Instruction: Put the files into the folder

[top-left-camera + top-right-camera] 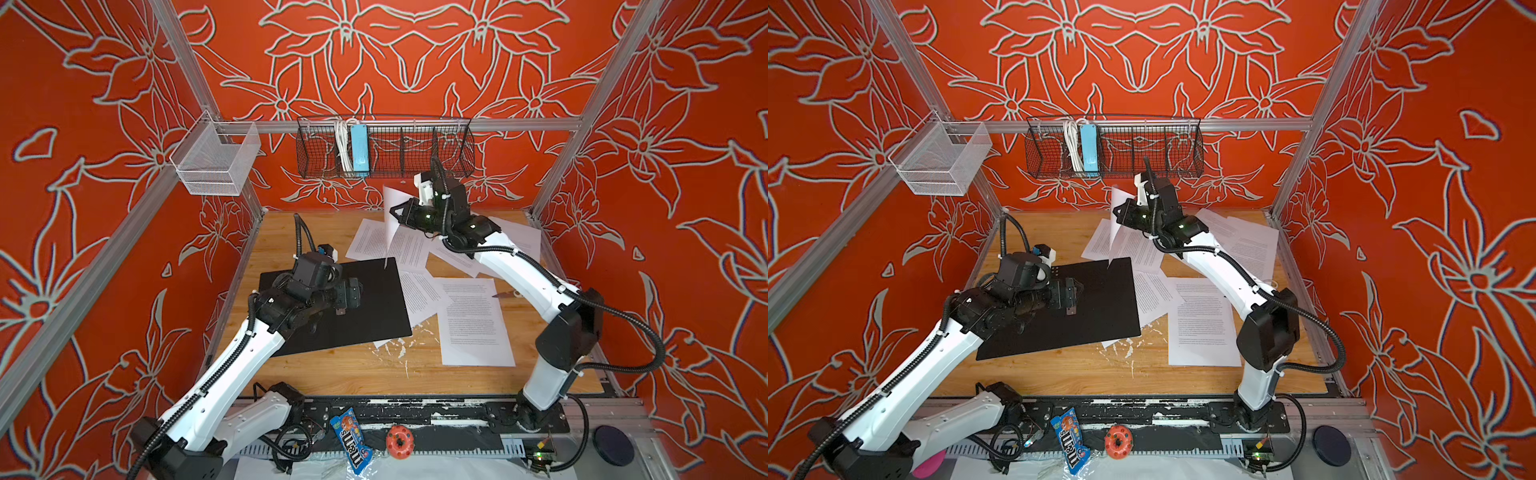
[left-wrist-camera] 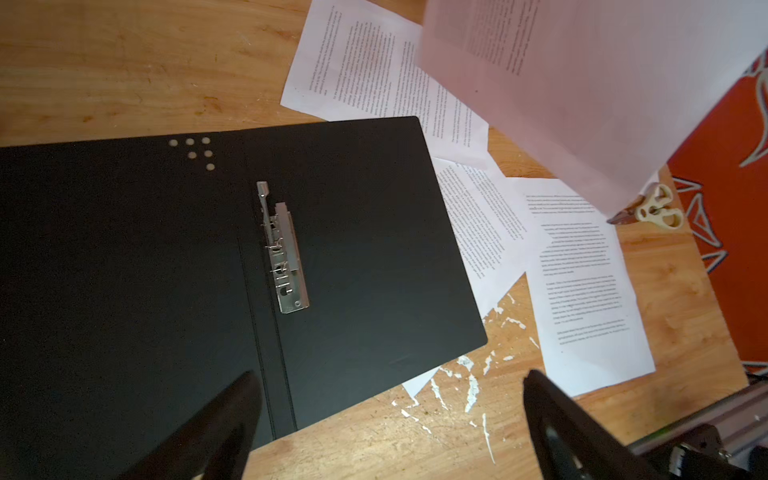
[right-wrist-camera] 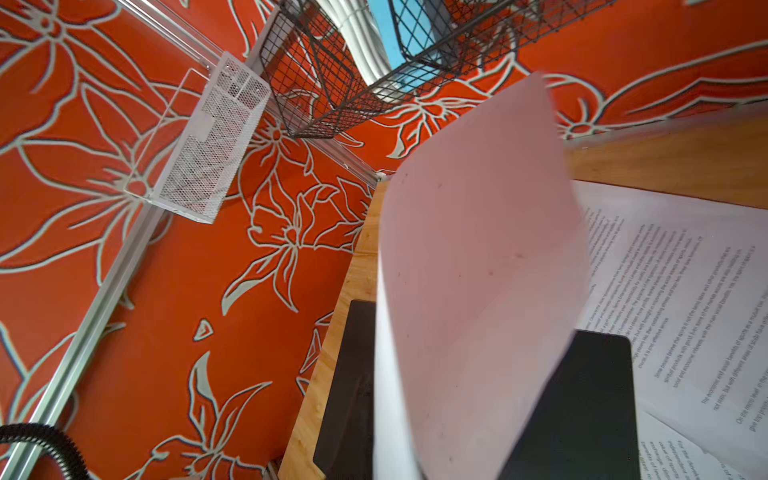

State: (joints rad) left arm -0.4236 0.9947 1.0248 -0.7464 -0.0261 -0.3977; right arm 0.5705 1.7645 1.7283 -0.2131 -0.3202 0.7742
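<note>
— Any files (image 1: 473, 320) inside the folder (image 1: 374, 299) yet?
— None. Lies open, black side up, right under the left gripper (image 2: 388, 374). Spread wide, holding nothing.
— And the right gripper (image 1: 392, 215)?
— Pinching one sheet (image 3: 478, 291), lifted up, hanging down by the folder's far corner.
— Much left?
— Lots, probably. Lying flat on the table (image 1: 316, 374), below and to the right of that gripper.
</note>
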